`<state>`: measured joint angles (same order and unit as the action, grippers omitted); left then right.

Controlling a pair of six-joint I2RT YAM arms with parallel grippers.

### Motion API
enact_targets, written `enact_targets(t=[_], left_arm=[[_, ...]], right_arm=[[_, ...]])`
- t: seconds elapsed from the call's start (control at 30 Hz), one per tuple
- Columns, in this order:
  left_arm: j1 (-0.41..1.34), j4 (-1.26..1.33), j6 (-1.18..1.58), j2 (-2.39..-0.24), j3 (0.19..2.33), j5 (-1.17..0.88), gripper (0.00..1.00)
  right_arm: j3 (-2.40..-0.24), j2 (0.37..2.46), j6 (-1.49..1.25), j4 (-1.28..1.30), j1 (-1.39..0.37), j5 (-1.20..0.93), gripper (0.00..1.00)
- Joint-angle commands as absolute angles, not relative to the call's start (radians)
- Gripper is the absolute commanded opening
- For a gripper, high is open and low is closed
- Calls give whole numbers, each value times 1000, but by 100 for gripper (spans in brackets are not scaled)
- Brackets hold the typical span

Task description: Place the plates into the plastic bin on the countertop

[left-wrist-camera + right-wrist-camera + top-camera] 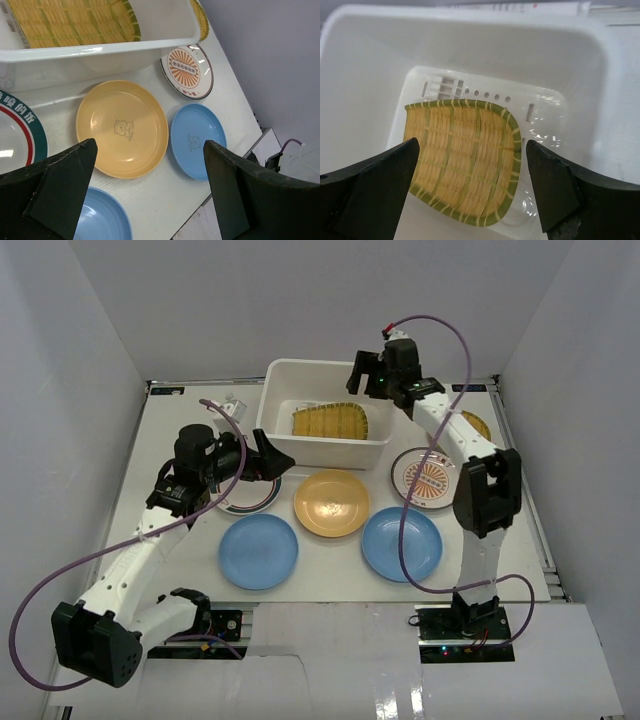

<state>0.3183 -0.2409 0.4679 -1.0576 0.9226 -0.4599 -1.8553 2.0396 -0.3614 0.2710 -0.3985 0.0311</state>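
The white plastic bin (274,400) (365,75) stands at the back of the countertop (330,560). A yellow woven-pattern plate (330,421) (462,160) lies inside it. My right gripper (366,373) (472,192) hovers over it, open and holding nothing. In front of the bin lie an orange-yellow plate (332,503) (122,129), two blue plates (258,551) (402,543), a sunburst plate (425,478) (187,70) and a green-and-red-rimmed plate (250,504) (20,135). My left gripper (276,458) (150,192) is open and holds nothing, above the rimmed plate's right edge.
A second yellow patterned plate (476,425) lies at the right, partly hidden behind my right arm. White walls close in the left, back and right sides. The arm bases and their cables sit along the near edge.
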Motion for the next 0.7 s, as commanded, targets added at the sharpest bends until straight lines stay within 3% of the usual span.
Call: enact_targets(t=[0.0,0.07,0.13,0.2,0.33,0.57,0.67], left_arm=[[354,-265,423,-1000,956,-437,98],[376,-268,419,-991,948,-425,98],[397,-267,413,-977,942,-422,98],[410,-268,402,-966,942,-422,98],[462,-264,374,-957,951,-469,98],[505,-247,354,-956,939,-540,98],[511,-244,348,-957,936,-540,98]], right_arm=[[-1772,1869,-389,230,-284,83,95],[-1626,1775,-452,192,-227,61,99],[-1493,1662,-500,126,-146,95,89],[-1285,1586,-537,86,-76,168,70],[-975,1432,-681,-44,50,238,56],[-761,1469,-827,-210,196,180,72],[-724,1538,-868,-296,242,126,72]])
